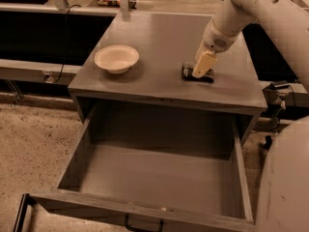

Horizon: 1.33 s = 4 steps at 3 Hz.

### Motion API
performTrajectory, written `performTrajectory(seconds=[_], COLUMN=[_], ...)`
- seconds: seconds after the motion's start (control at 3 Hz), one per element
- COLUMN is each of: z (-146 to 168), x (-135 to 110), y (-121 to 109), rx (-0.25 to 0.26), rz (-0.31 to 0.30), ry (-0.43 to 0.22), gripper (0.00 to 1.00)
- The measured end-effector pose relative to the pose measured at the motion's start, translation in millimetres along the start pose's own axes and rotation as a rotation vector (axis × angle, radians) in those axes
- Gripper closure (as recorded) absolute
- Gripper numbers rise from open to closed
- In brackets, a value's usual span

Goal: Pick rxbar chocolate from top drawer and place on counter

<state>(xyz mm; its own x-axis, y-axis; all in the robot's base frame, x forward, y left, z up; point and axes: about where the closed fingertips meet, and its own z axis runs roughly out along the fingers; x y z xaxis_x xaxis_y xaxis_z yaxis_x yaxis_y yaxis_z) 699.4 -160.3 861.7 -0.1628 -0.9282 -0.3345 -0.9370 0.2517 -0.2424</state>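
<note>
A grey counter (159, 37) fills the far half of the scene; below and nearer, the top drawer (145, 178) stands pulled fully open, its plain grey inside showing nothing in it; a white robot arm (251, 8) reaches in from the far right; a cream bowl (116, 58) sits on the counter's left side; the gripper (202, 67) is low over the counter's right side, touching the bar; whether it grasps the bar or has let go cannot be told; the black bar (188, 74) appears to lie flat on the counter. The task looks nearly done; at most release and withdrawal seem left.
</note>
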Motion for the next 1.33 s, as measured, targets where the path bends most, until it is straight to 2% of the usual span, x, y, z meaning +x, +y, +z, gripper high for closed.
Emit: performTrajectory(seconds=[0.33,0.67,1.0,1.33], z=[25.0,26.9,16.7,-7.5], x=[8.7,8.5,12.9,48.0], y=[0.7,0.9,2.1,-5.9], rx=[-0.058,-0.061,-0.100,-0.123], rz=[0.104,0.108,0.077,0.034], ry=[-0.028,-0.030,-0.018,-0.039], gripper=[0.00,0.00,0.00,0.00])
